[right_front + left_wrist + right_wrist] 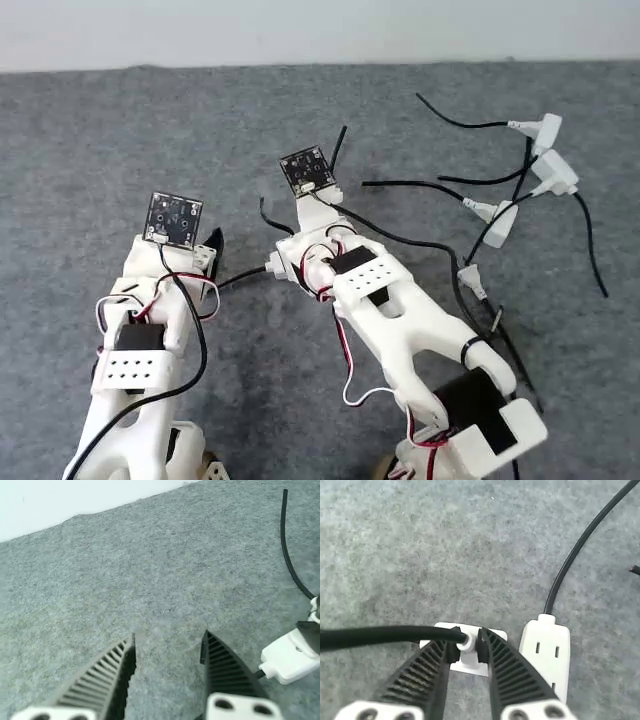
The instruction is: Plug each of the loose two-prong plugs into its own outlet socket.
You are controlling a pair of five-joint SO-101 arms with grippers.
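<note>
My right gripper [468, 649] is shut on a white two-prong plug [466, 643] whose black cable [375, 635] runs off to one side. A white socket block [470, 666] lies directly under the plug; whether the prongs are in it is hidden. Beside it lies a second white outlet socket [546, 650] with two bare slots. In the high view the right gripper [272, 266] sits mid-table with the plug. My left gripper [167, 662] is open over bare carpet, just left of the held plug piece [289, 656]; its dark finger [212, 246] shows beside the right arm.
Several white sockets with black cords lie at the back right: one [546, 130], another [556, 172], a third [500, 222]. A loose plug [472, 278] lies below them. Black cables [590, 240] trail over the grey carpet. The far left carpet [80, 150] is open.
</note>
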